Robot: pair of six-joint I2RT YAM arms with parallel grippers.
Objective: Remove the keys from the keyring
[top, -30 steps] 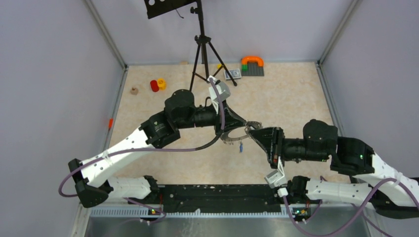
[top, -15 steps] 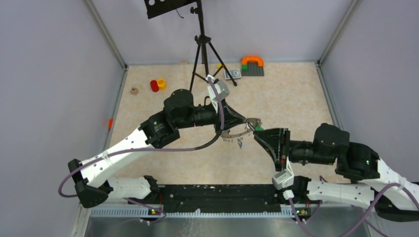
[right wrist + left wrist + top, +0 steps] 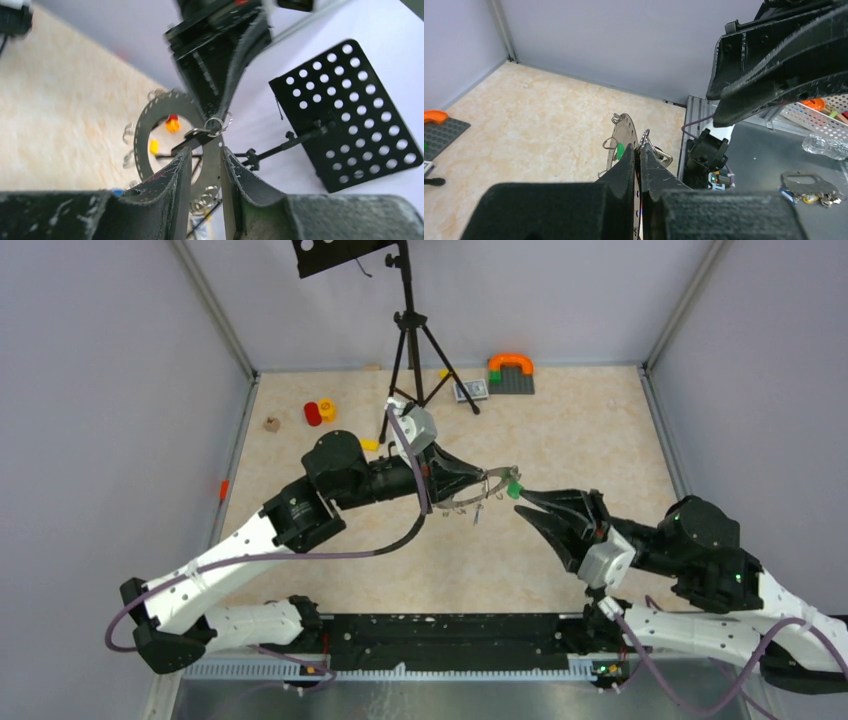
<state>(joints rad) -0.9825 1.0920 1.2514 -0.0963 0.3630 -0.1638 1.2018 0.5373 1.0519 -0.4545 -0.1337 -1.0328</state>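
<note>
My left gripper [image 3: 478, 483] is shut on the rim of the keyring [image 3: 484, 490], a flat grey ring held in the air, edge-on in the left wrist view [image 3: 624, 134]. Small keys hang from it, among them a green-tagged one [image 3: 513, 489] and one dangling below [image 3: 478, 516]. My right gripper [image 3: 526, 505] is open just right of the ring, apart from it. In the right wrist view the keyring [image 3: 142, 135] stands beyond the right gripper [image 3: 206, 152], and a black-headed key [image 3: 192, 141] hangs on a small split ring [image 3: 217, 125].
A black tripod [image 3: 410, 340] stands at the back with a perforated black plate [image 3: 345, 115] on top. A grey brick plate with an orange arch [image 3: 511, 371], red and yellow pieces [image 3: 320, 412] and a yellow bit [image 3: 370, 444] lie on the floor.
The right arm has drawn back to the right and turned its gripper, jaws slightly wider. The left arm has carried the ring a little up and left.
</note>
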